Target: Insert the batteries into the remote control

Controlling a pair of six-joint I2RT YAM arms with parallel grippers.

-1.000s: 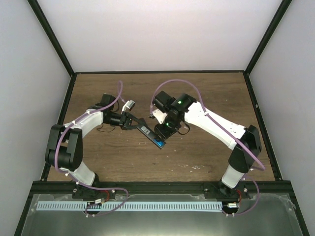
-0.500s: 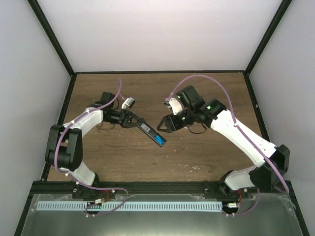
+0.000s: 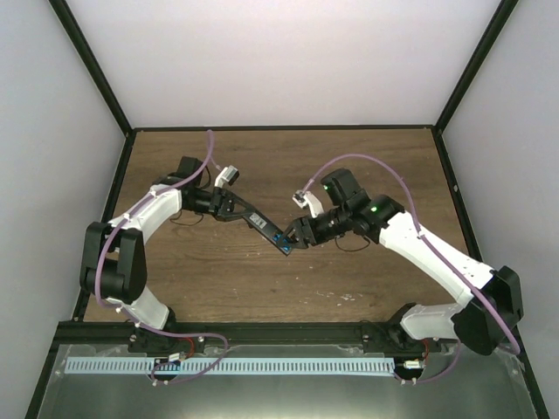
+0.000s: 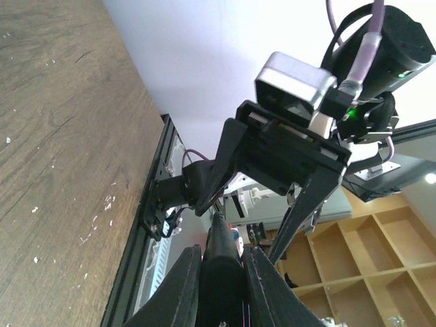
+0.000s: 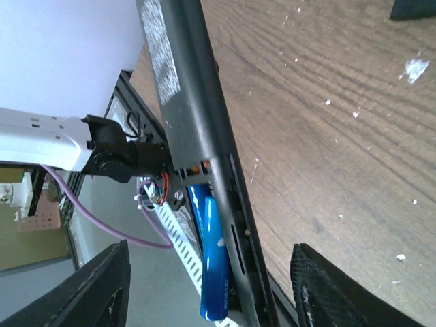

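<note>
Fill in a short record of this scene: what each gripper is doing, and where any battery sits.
Left gripper: shut on one end of the remote control
Right gripper: open, fingers either side of the remote's free end
Battery: two blue cells visible in the remote's open compartment
Table: brown wood, scattered pale specks

The remote control (image 3: pixel 262 225) bars mid-table, left gripper (image 3: pixel 234 209) at one end, right gripper (image 3: pixel 300 236) (jaws apart) straddling the other; far table (image 3: pixel 367 157) passable.
</note>
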